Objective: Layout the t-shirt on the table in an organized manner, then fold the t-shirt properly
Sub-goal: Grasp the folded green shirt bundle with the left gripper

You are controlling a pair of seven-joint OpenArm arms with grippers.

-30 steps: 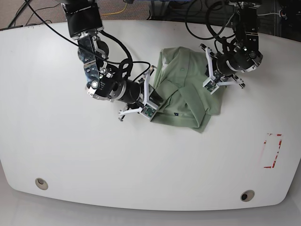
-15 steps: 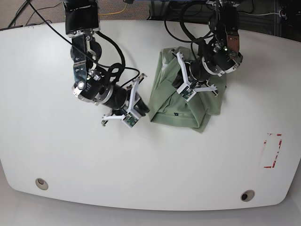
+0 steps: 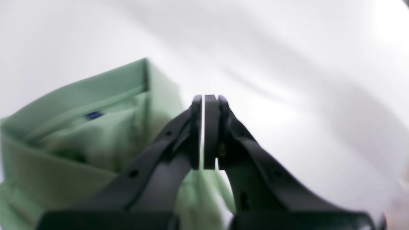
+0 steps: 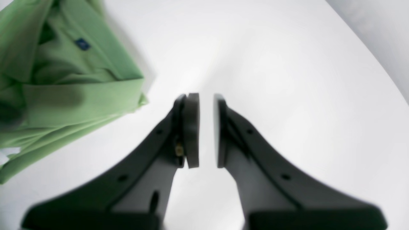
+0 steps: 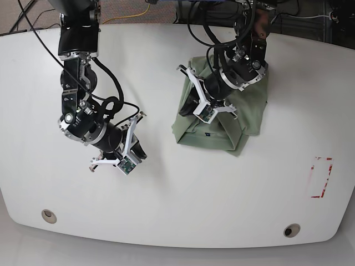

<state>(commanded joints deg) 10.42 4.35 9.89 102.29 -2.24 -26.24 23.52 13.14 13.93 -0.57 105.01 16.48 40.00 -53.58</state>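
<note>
The left hand (image 5: 195, 108), its pads pressed together on nothing, hangs over the near-left part of the t-shirt (image 5: 244, 113), while the right hand (image 5: 133, 149), slightly spread and empty, sits well apart over bare counter (image 5: 183, 188). The shirt lies in a compact, roughly rectangular bundle at the counter's far middle, not yet laid out or properly folded.

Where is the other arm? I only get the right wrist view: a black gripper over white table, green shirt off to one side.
Observer: In the base view, the left gripper is above one side edge of the t-shirt.
Operator: Is it holding the cloth?
Observer: No. The left wrist view shows its jaws together with no cloth between them.
Operator: Anything else on the table?
Observer: A red tape rectangle near the far edge of the table, well away from the shirt.
</note>
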